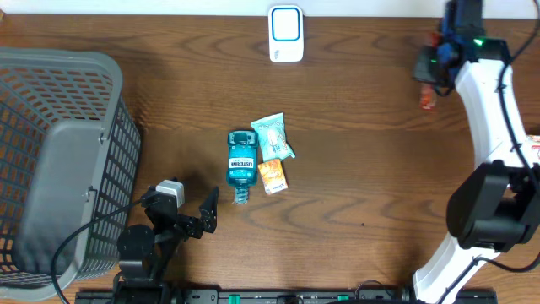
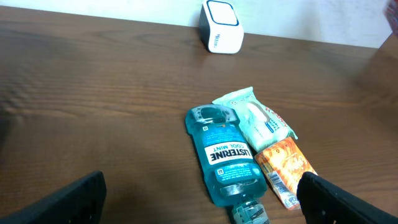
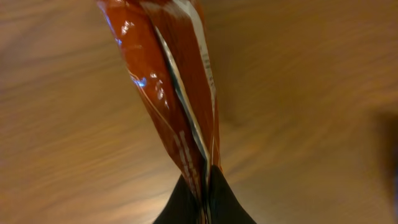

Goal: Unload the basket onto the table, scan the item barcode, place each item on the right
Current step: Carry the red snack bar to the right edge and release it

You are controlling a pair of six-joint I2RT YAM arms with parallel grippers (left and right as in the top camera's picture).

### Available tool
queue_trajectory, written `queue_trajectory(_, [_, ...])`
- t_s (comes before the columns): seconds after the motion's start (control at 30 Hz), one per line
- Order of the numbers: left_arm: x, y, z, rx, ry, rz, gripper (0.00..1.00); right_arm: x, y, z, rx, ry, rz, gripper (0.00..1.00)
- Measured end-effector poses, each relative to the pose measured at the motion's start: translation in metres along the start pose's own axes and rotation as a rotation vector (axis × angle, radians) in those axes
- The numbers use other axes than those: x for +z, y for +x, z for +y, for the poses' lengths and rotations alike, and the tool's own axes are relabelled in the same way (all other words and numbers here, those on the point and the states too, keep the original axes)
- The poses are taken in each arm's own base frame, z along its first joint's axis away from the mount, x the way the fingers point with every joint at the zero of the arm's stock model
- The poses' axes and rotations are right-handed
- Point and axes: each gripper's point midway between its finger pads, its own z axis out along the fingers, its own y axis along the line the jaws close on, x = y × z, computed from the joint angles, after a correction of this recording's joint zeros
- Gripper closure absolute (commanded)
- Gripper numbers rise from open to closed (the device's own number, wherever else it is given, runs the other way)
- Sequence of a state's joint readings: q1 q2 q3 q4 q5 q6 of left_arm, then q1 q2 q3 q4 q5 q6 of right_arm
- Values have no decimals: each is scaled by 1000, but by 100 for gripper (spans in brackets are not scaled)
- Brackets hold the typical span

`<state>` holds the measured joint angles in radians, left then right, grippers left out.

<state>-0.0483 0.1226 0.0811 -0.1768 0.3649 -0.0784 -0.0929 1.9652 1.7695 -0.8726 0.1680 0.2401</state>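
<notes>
Right gripper (image 3: 201,188) is clamped tight on the edge of a red packet (image 3: 177,93). The wrist view shows the foil seam running away from the fingers, with blurred wood behind it. I can make out no barcode on the side facing me. From overhead, the packet sits at the far right of the table (image 1: 363,169), level with the right arm's wrist and well to the right of the scanner (image 1: 286,34). I cannot tell whether its free end touches the wood. The scanner stands at the far edge, about centre, with its white and blue face up. Left gripper (image 1: 187,203) is raised at the near left with its jaws spread wide and nothing between them. It is just right of the grey basket (image 1: 34,152) and points toward the pile at mid-table. The pile has a blue mouthwash bottle (image 1: 241,159) lying flat with its cap toward the near side. A pale wipes pack (image 1: 273,135) touches the bottle's right flank at the far end. A small orange packet (image 1: 272,176) lies just beside the bottle, below the wipes. The left wrist view shows the same three items, with the scanner beyond them.
</notes>
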Motion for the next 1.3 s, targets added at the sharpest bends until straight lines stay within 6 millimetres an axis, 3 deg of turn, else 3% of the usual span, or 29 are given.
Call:
queue_trajectory(0.13, [0,0,0,0,0,0,2,42,-6,-67,75,179,-66,99])
queue_trajectory(0.33, [0,0,0,0,0,0,2,88,24,-148,161,322,-28,99])
queue_trajectory(0.4, [0,0,0,0,0,0,2,95,32,-175,197,357,-10,92])
queue_trajectory(0.47, [0,0,0,0,0,0,2,96,38,-204,233,390,3,72])
queue_trajectory(0.53, [0,0,0,0,0,0,2,92,40,-232,269,425,2,42])
queue_trajectory(0.57, [0,0,0,0,0,0,2,90,40,-240,284,432,1,27])
queue_trajectory(0.63, [0,0,0,0,0,0,2,87,38,-250,304,428,1,14])
queue_trajectory(0.67, [0,0,0,0,0,0,2,86,33,-252,311,402,-6,1])
queue_trajectory(0.8, [0,0,0,0,0,0,2,80,10,-233,324,230,-36,1])
queue_trajectory(0.97, [0,0,0,0,0,0,2,47,-30,-180,301,-69,-112,1])
queue_trajectory(1.07, [0,0,0,0,0,0,2,4,-56,-140,256,-253,-195,1])
queue_trajectory(1.17, [0,0,0,0,0,0,2,-51,-75,-99,194,-398,-281,1])
queue_trajectory(1.3, [0,0,0,0,0,0,2,-130,-80,-45,119,-545,-360,1])
